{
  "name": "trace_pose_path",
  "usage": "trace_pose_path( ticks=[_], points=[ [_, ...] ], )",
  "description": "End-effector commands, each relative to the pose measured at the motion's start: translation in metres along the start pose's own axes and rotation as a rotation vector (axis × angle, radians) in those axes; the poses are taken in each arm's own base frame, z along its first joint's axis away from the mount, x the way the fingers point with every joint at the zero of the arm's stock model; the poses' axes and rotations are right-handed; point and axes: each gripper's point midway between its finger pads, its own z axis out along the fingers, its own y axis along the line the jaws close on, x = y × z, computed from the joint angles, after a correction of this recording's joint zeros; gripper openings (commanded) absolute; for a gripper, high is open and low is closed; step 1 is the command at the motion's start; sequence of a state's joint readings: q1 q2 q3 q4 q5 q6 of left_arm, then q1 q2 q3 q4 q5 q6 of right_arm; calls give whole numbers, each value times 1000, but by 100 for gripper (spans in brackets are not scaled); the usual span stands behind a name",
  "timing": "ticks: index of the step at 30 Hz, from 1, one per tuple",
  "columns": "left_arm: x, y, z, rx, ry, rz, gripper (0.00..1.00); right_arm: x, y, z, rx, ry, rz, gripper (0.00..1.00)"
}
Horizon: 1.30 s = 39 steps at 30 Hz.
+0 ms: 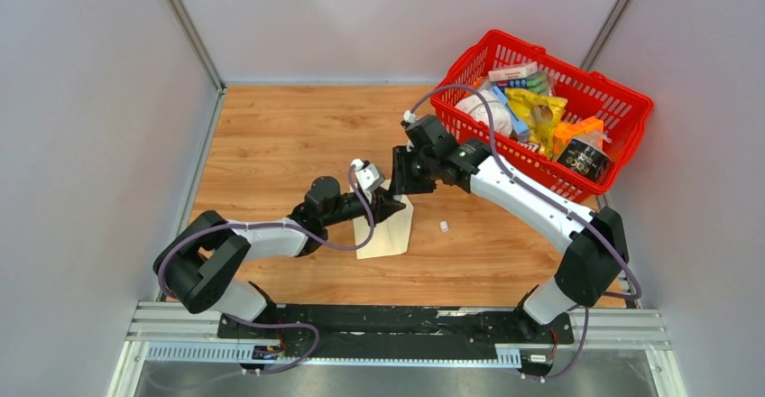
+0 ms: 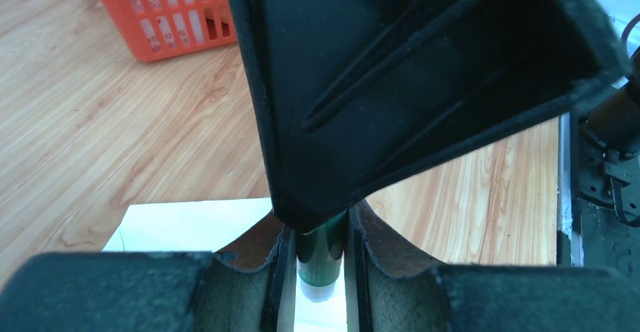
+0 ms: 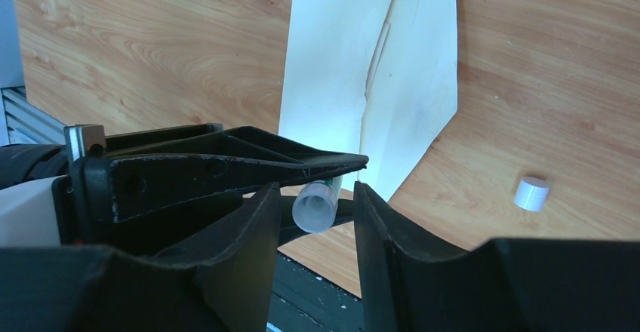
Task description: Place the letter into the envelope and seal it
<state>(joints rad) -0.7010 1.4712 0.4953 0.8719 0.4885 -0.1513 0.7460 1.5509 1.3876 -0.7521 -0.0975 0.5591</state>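
Envelope (image 3: pixel 355 60) lies flat on the wooden tabletop directly beneath both tools, its pointed flap seemingly spread out to one side. The left tool (image 2: pixel 321 234) is clamped narrowly on a green glue stick (image 2: pixel 321 260), which is pinched between its two fingers with the pale end pointing down toward the paper. The right tool (image 3: pixel 313 196) meets it nose to nose. Its fingers stand partly apart on either side of the stick's translucent end, with a sliver of gap showing on one side, so it is not gripping. A small white cap (image 3: pixel 533 193) sits on bare wood off to the right of the right tool, clear of the envelope. A red basket (image 1: pixel 622 99) of packaged goods stands beyond the right arm, well away from both tools.
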Motion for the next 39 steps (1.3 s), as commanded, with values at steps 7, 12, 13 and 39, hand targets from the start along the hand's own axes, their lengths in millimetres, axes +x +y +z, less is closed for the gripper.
trace_pose_path(
  ticks=[7, 12, 13, 39],
  points=[
    [-30, 3, 5, -14, -45, 121, 0, 2, 13, -5, -13, 17, -39, 41],
    [-37, 2, 6, -10, -60, 138, 0, 14, 12, 3, -12, 60, -36, 34],
    [-40, 3, 6, -16, -66, 147, 0, 15, 11, 3, -9, 64, -34, 31],
    [-10, -1, 7, 20, 60, 80, 42, -6, -7, -28, 30, 15, -7, 0]
  ],
)
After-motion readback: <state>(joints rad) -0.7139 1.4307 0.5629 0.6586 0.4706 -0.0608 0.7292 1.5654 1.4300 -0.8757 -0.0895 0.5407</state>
